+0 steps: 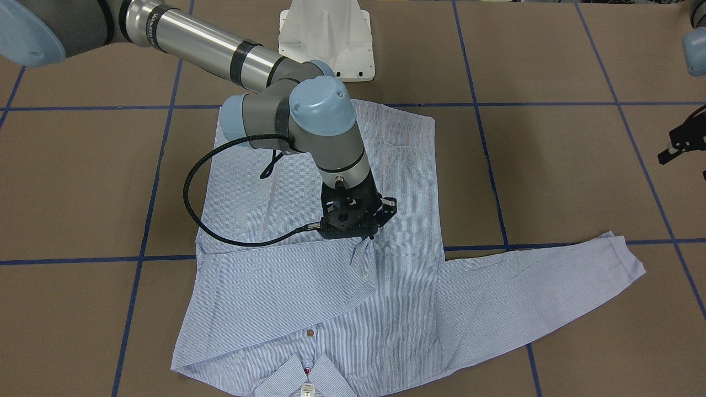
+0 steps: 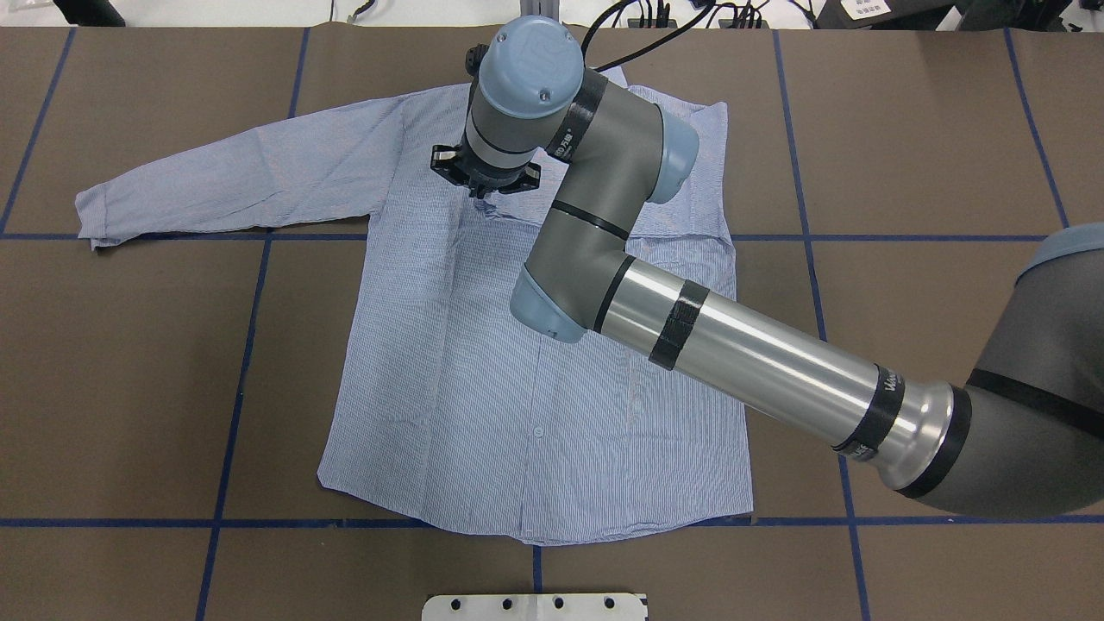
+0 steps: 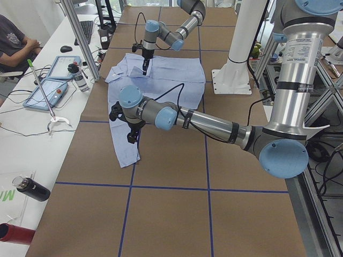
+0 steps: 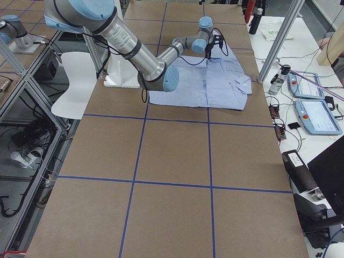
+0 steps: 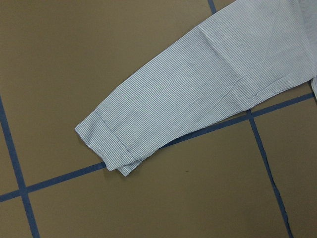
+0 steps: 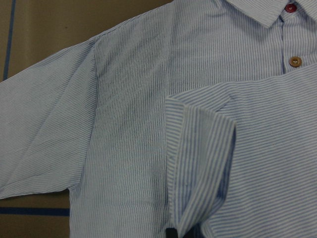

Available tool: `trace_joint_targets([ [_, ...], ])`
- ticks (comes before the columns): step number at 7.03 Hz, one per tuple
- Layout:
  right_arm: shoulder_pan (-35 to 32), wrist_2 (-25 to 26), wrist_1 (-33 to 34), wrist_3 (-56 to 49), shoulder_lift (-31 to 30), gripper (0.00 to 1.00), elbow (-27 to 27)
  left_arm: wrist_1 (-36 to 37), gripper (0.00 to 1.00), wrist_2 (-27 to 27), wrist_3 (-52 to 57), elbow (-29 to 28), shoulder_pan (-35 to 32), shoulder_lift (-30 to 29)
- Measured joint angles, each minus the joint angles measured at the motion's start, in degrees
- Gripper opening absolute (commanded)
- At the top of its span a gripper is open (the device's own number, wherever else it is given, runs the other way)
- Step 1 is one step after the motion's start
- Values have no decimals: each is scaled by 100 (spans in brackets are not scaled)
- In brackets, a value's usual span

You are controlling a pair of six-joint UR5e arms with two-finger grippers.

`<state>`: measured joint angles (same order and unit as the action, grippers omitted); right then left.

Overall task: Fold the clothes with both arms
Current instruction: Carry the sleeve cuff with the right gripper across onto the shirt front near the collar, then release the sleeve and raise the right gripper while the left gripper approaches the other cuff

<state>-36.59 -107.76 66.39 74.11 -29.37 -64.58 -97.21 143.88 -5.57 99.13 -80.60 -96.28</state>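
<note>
The light blue striped shirt (image 1: 309, 309) lies flat, front up, collar toward the operators' side. One sleeve is folded across the chest. My right gripper (image 1: 368, 237) is shut on that sleeve's cuff (image 6: 198, 163) and holds it just above the shirt's middle; it also shows in the overhead view (image 2: 487, 185). The other sleeve (image 2: 224, 181) lies stretched out sideways, and its cuff (image 5: 106, 144) shows in the left wrist view. My left gripper (image 1: 681, 151) hovers above that cuff, cut off by the view's edge, and seems open and empty.
The brown table (image 2: 129, 371) is crossed by blue tape lines. The white pedestal base (image 1: 325, 38) stands behind the shirt's hem. A side bench with tablets (image 3: 51, 91) and bottles runs along the operators' side, where a person sits.
</note>
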Motion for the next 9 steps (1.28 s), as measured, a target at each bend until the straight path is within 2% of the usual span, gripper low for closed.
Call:
trace_joint_targets([
  [4,7,205,57,507,183,99,139,20,100,27,-29,-9,0,-12],
  [5,-2,224,322,842,342,99,97,8,100,32,-24,-3,6,-40],
  [7,-197,180,1006,1130,280,99,-420,-162,100,15,-3,-310,18,-309],
  [9,-621,-118,1116,1112,-434,99,-1145,-807,100,-4,-12,-1208,22,-661],
])
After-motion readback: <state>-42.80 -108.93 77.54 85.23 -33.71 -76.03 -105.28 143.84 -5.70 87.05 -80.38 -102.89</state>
